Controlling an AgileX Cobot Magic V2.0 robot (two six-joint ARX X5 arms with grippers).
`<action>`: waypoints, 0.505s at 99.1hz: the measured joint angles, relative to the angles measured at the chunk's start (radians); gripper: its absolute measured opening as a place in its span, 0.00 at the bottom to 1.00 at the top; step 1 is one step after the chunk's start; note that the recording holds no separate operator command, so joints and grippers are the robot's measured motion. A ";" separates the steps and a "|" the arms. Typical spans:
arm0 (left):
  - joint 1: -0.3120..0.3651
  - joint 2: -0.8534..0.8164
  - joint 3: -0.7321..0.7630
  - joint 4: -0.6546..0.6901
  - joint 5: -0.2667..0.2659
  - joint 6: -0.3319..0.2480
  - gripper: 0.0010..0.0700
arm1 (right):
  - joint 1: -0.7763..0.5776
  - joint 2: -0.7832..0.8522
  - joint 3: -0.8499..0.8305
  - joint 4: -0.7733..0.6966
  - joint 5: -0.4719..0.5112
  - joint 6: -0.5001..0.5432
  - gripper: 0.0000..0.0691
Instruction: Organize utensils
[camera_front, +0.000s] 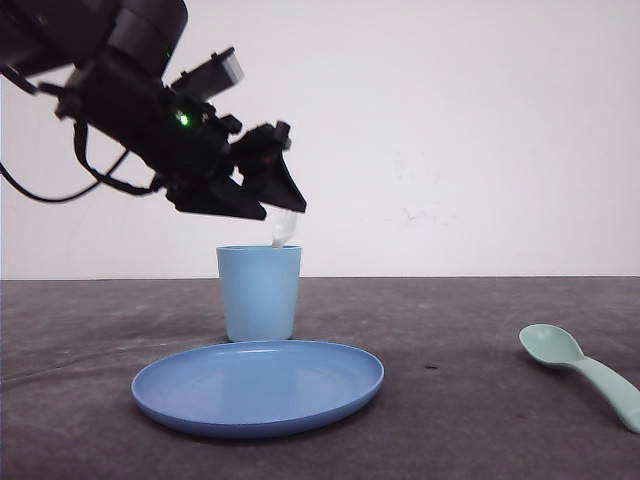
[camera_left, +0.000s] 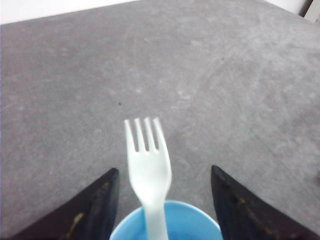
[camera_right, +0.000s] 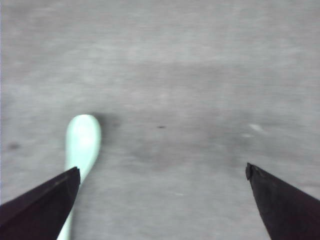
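Grey table (camera_front: 460, 400): plate (camera_front: 258, 385) fronts cup (camera_front: 259, 292) holding fork (camera_left: 147, 170); both pincers released.

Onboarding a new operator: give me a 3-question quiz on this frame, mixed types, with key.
1. True or false: the white fork stands in the light blue cup with its tines up.
2. Where does the mint-green spoon lie? A) on the blue plate B) on the table C) in the cup
3. Fill in: the left gripper is ____ either side of the fork.

Key: 1 true; 2 B; 3 open.
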 joint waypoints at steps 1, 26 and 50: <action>0.000 -0.006 0.000 -0.003 0.000 0.000 0.50 | 0.000 0.000 0.000 0.000 -0.005 0.000 0.98; 0.028 -0.239 0.000 -0.171 -0.019 -0.043 0.50 | 0.051 0.075 0.000 0.001 -0.120 0.023 0.96; 0.129 -0.492 0.000 -0.472 -0.051 -0.089 0.50 | 0.132 0.209 0.000 0.066 -0.161 0.041 0.92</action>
